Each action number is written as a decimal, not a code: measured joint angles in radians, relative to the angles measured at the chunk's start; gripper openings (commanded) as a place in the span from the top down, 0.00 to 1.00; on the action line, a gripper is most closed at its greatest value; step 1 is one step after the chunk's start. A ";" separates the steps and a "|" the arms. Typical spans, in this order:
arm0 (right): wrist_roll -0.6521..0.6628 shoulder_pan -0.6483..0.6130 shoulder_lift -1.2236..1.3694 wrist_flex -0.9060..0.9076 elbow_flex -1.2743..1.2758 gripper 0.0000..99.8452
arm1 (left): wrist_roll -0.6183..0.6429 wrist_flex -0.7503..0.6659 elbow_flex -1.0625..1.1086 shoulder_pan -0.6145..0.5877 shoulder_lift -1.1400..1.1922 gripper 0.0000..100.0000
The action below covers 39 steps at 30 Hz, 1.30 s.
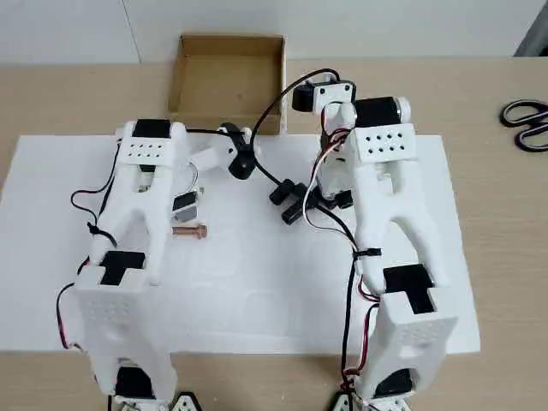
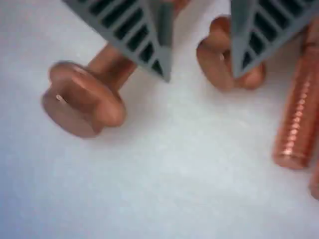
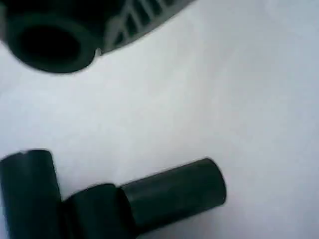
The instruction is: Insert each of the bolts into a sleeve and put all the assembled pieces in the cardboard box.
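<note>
- Copper bolts (image 2: 82,99) are seen lying loose on the white sheet (image 1: 257,291), toward its left edge; none is fitted into a sleeve.
- Black sleeves (image 1: 291,204) are clustered near the sheet's middle, apart from the bolts.
- The cardboard box (image 1: 227,81) is set at the sheet's far edge and appears empty.
- The left gripper (image 2: 202,74) is held open just above the bolts, with nothing grasped.
- The right gripper (image 3: 142,20) is poised over the sleeves; whether anything is gripped cannot be told.
- The task is judged barely begun: every insertion and all boxing are left.
- A wooden tabletop (image 1: 497,197) is spread beneath; scissors (image 1: 527,124) are laid near its right edge, and a pale wall (image 1: 257,17) is seen behind.
</note>
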 measured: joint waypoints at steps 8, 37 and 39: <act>0.000 0.000 0.000 0.000 0.000 0.97 | 0.005 0.044 -0.003 -0.005 -0.058 0.93; 0.000 0.000 0.000 0.000 0.000 0.97 | -0.014 0.078 0.031 0.052 0.000 0.85; 0.000 0.000 0.000 0.000 0.000 0.97 | -0.014 0.066 0.031 0.055 0.017 0.85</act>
